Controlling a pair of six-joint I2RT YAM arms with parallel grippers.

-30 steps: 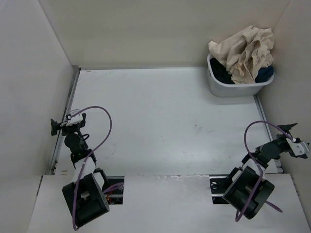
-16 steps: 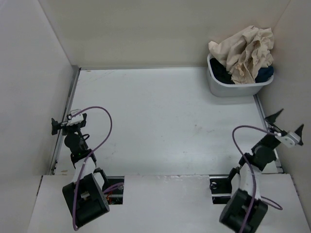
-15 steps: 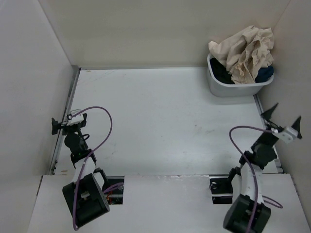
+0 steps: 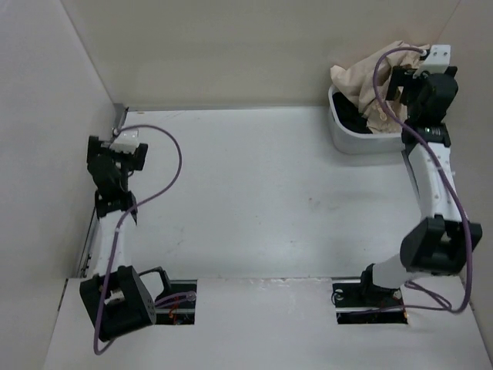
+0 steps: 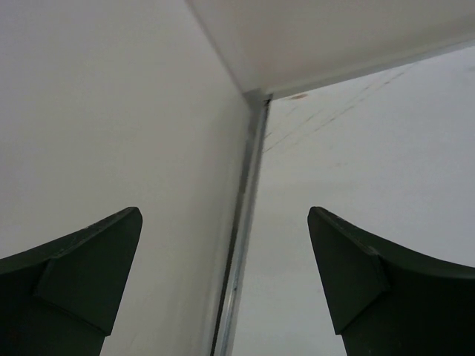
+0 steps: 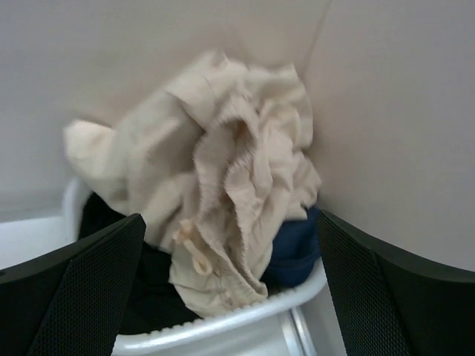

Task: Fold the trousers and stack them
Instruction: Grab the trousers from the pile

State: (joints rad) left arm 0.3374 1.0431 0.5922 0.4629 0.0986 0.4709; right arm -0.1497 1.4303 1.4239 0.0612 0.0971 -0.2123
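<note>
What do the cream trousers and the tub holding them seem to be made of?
The trousers: soft matte cloth, probably cotton, judging by its crumpled, limp folds. The tub: likely smooth pale-grey plastic, judging by its rounded moulded rim.

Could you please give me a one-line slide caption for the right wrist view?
Open right gripper faces crumpled beige trousers heaped over dark garments in a pale tub.

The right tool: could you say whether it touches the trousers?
Apart: the right wrist view shows the open right tool short of the trousers, the heap framed between its fingers.
</note>
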